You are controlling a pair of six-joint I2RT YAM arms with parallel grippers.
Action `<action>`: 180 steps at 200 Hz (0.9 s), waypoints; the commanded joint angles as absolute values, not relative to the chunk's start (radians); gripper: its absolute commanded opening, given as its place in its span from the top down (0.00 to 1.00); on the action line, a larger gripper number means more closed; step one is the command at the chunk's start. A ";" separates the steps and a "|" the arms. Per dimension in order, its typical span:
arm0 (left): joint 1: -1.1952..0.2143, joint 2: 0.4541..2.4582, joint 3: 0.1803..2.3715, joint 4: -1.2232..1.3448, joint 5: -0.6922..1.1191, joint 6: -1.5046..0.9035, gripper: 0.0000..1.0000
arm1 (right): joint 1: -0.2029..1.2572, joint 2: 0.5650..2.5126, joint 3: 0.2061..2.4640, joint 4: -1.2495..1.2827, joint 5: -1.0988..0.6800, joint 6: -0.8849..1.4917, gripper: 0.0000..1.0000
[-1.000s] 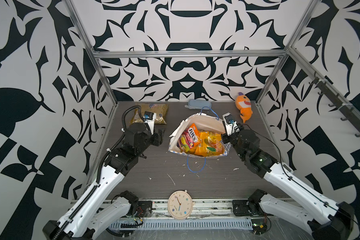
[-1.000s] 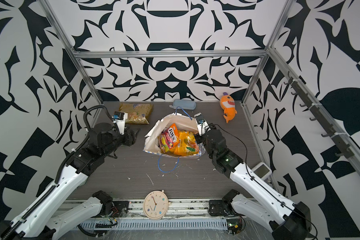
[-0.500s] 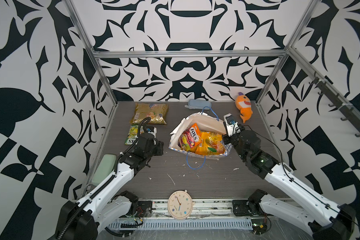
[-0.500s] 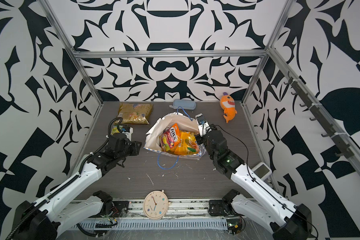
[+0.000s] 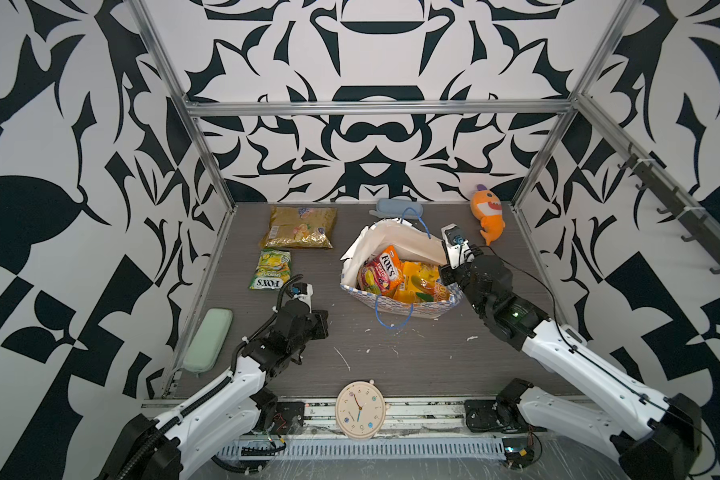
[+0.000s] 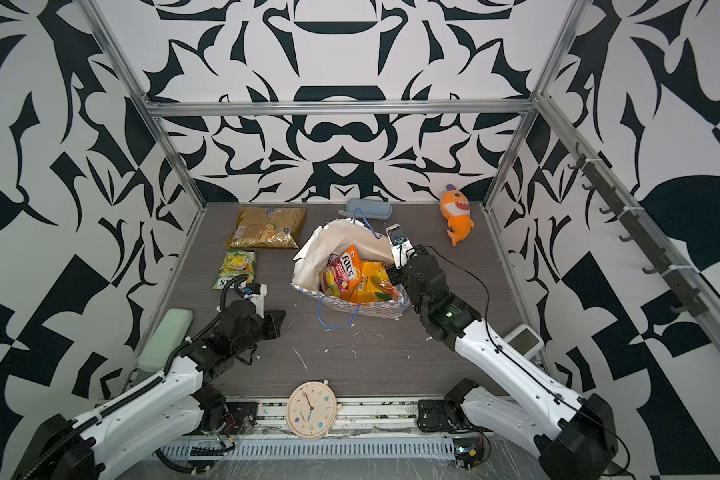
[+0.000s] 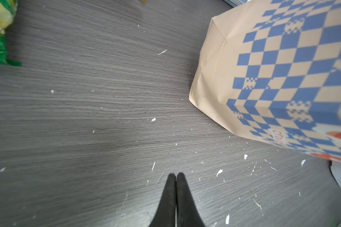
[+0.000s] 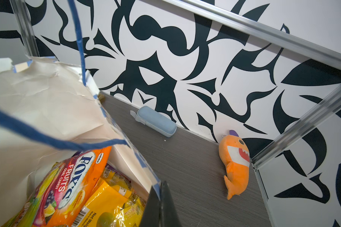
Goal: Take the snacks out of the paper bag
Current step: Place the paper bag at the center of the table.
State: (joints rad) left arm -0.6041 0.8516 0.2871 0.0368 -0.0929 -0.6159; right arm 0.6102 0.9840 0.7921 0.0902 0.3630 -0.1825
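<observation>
The paper bag (image 5: 408, 245) stands open mid-table, checked on the outside (image 7: 283, 68). My right gripper (image 8: 160, 188) is shut on the bag's right rim (image 5: 445, 276). Inside lie a red-orange FOX'S packet (image 5: 381, 270), orange-yellow packets (image 5: 416, 282) and a purple one (image 8: 114, 173), partly hidden. Two snacks lie on the table to the left: a large gold packet (image 5: 298, 228) and a green-yellow FOX'S packet (image 5: 271, 270). My left gripper (image 7: 175, 175) is shut and empty, low over bare table left of the bag (image 5: 323, 322).
An orange plush shark (image 5: 488, 212) and a grey-blue pouch (image 5: 395, 206) lie along the back wall. A pale green case (image 5: 208, 338) sits at the left edge, a round clock (image 5: 360, 409) at the front edge. White scraps litter the table.
My left arm has drawn back from the rear left toward the front, uncovering the green-yellow packet on the table, and its jaws have closed. The right gripper keeps its hold on the bag rim.
</observation>
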 commanded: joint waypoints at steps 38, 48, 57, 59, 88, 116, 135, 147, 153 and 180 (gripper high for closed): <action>-0.712 1.114 0.273 0.416 0.031 -0.482 1.00 | 0.608 0.992 0.851 0.178 0.372 -0.164 1.00; -0.730 1.177 0.304 0.424 0.040 -0.467 1.00 | 0.608 0.995 0.856 0.179 0.370 -0.159 1.00; -0.744 1.226 0.317 0.458 0.054 -0.460 1.00 | 0.608 0.997 0.859 0.175 0.371 -0.155 1.00; -0.747 1.235 0.319 0.468 0.057 -0.457 1.00 | 0.608 0.998 0.861 0.173 0.371 -0.154 1.00; -0.756 1.364 0.332 0.590 0.079 -0.446 1.00 | 0.609 0.994 0.870 0.166 0.370 -0.148 1.00; -0.756 1.479 0.377 0.678 0.090 -0.425 1.00 | 0.609 0.976 0.874 0.158 0.361 -0.146 1.00; -0.756 1.589 0.410 0.770 0.102 -0.426 1.00 | 0.610 0.967 0.874 0.152 0.353 -0.142 1.00; -0.756 1.644 0.431 0.815 0.089 -0.424 1.00 | 0.609 0.963 0.878 0.145 0.353 -0.142 1.00; -0.756 1.667 0.441 0.830 0.077 -0.424 1.00 | 0.609 0.963 0.880 0.143 0.353 -0.142 1.00; -0.753 1.746 0.492 0.882 0.074 -0.391 1.00 | 0.609 0.962 0.885 0.133 0.357 -0.142 1.00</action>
